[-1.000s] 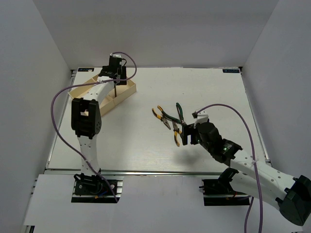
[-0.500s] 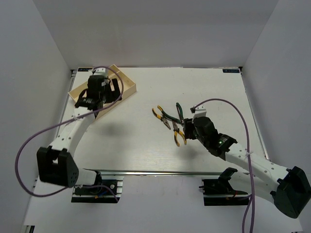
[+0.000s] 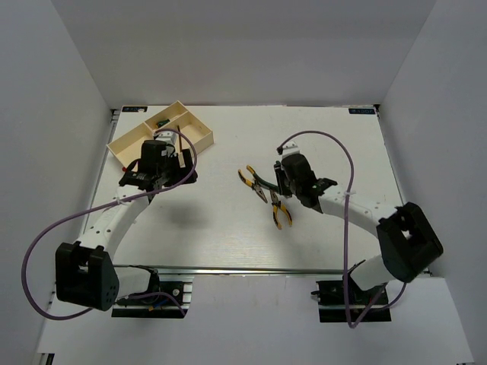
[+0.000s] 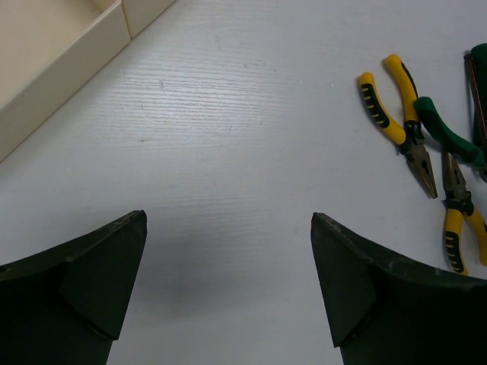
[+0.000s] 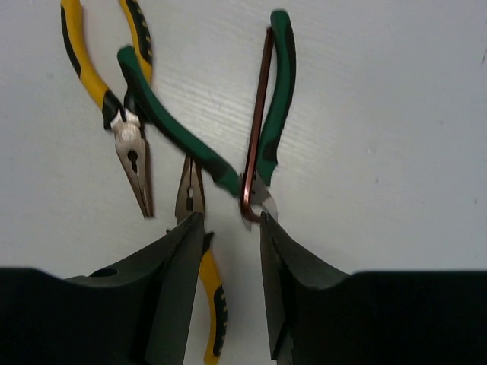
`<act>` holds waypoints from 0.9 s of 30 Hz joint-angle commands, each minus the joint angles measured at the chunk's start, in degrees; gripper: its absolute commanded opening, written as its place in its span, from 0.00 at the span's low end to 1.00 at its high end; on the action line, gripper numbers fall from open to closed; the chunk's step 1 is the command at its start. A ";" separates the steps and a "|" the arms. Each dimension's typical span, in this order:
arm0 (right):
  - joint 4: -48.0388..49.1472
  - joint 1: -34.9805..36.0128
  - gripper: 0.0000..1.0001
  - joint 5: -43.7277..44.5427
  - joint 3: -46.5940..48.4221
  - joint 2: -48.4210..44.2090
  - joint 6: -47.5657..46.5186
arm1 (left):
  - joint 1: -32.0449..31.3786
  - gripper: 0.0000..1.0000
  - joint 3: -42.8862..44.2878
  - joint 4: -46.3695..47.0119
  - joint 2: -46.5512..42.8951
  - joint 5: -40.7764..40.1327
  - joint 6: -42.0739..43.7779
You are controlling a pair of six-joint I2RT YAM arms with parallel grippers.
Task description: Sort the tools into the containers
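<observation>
The cream tray point(image 3: 129, 141) stands at the back left, its corner also in the left wrist view point(image 4: 68, 53); a small green piece point(image 3: 161, 122) lies in one compartment. My left gripper point(image 3: 181, 167) point(image 4: 228, 217) hovers open over bare table just in front of it. Two yellow-handled pliers point(image 3: 254, 182) point(image 3: 280, 214) and green-handled cutters point(image 5: 199, 152) lie mid-table with a brown bent rod point(image 5: 257, 122). My right gripper point(image 3: 280, 182) point(image 5: 230, 220) stands over the cutters' head, jaws narrowed but still gapped. The rod's bend lies at the tips, against the right fingertip point(image 5: 268, 228).
White walls close in the table on the left, back and right. The lower yellow pliers' handle point(image 5: 213, 304) runs under my right gripper's left finger. Both purple cables loop above the arms.
The left arm has drawn back from over the tray toward the table's middle and its jaws have opened wide. The right gripper has moved from the lower yellow pliers to the green cutters, its jaws narrowing.
</observation>
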 commanded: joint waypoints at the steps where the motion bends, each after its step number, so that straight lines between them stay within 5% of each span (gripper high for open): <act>1: 2.29 -1.24 0.40 -1.38 7.03 5.95 -2.22 | -0.14 0.98 0.14 0.47 -2.07 1.70 -0.30; 11: -0.61 -3.52 0.38 -4.46 18.20 20.38 -2.66 | -0.14 0.98 -0.13 0.91 -3.48 2.31 -0.21; 27: -0.53 -5.54 0.37 -6.30 18.82 25.40 -2.14 | -0.14 0.98 -0.04 1.09 -2.25 4.25 -0.30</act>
